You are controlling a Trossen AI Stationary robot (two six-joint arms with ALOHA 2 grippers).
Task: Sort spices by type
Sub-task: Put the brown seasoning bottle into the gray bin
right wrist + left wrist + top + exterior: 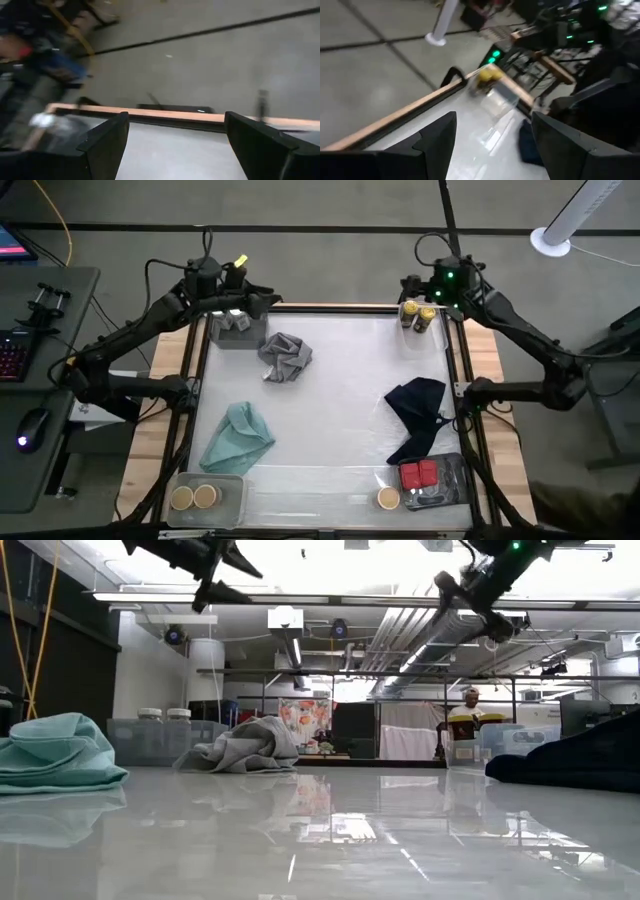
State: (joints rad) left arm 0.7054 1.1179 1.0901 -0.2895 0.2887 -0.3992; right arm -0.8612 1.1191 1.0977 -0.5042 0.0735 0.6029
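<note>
While both arms hang raised over the table's far corners: left gripper (490, 145) with fingers apart and empty above white-lidded jars (232, 322); right gripper (200, 145) spread wide, empty, near yellow-lidded jars (418, 314). Tan-lidded jars (194, 497) in near-left tray (232, 498), another (389, 498) beside red tins (419, 474), near right.

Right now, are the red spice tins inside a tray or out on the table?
Inside. The high view shows both red tins sitting within the clear tray near the navy cloth, while one tan-lidded jar stands just outside it.
</note>
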